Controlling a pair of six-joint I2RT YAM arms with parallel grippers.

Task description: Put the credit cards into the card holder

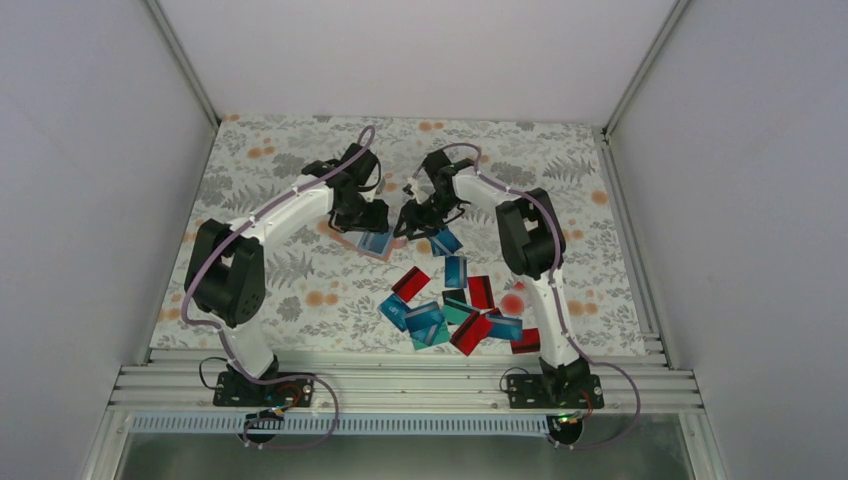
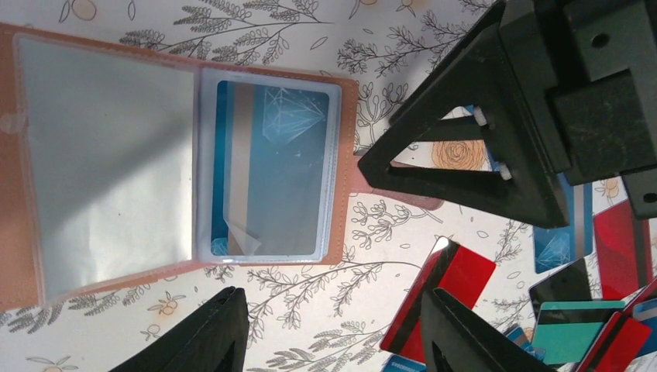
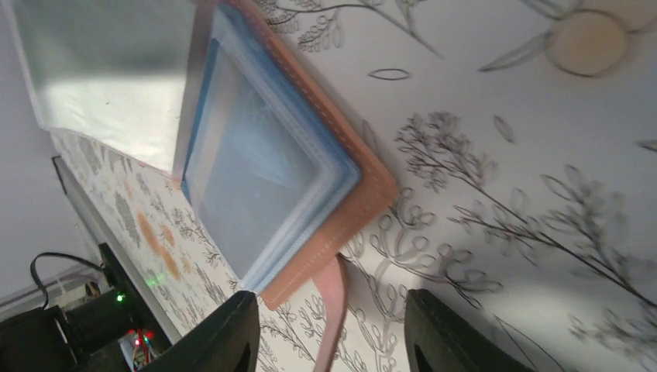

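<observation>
Card holder (image 2: 108, 170) is lying open and flat on the flowered table (image 1: 290, 290), its clear sleeves facing up, and one blue card (image 2: 271, 170) is sitting inside the right-hand sleeve. In your left wrist view the holder is filling the upper left, just ahead of the left gripper (image 2: 333, 293). That gripper's jaws are standing apart over bare cloth, gripping nothing and not touching the holder.

Your right gripper (image 3: 333, 294) is facing the holder from the opposite side, right at its outer edge. Its jaws are parted too, and the holder's thin closing strap (image 3: 331, 329) is running between them; neither finger is pressing on it, so you are not holding the strap. From the left wrist view, the right gripper's tip is sitting at the base of that strap, but you cannot tell whether it is touching.

From above, both grippers are meeting over the holder at mid-table, while the loose credit cards (image 1: 450, 305), red, blue and teal, are lying scattered and overlapping nearer the arm bases, on the right arm's side. A red card (image 2: 449, 294) is lying just beside your left gripper's right finger.
</observation>
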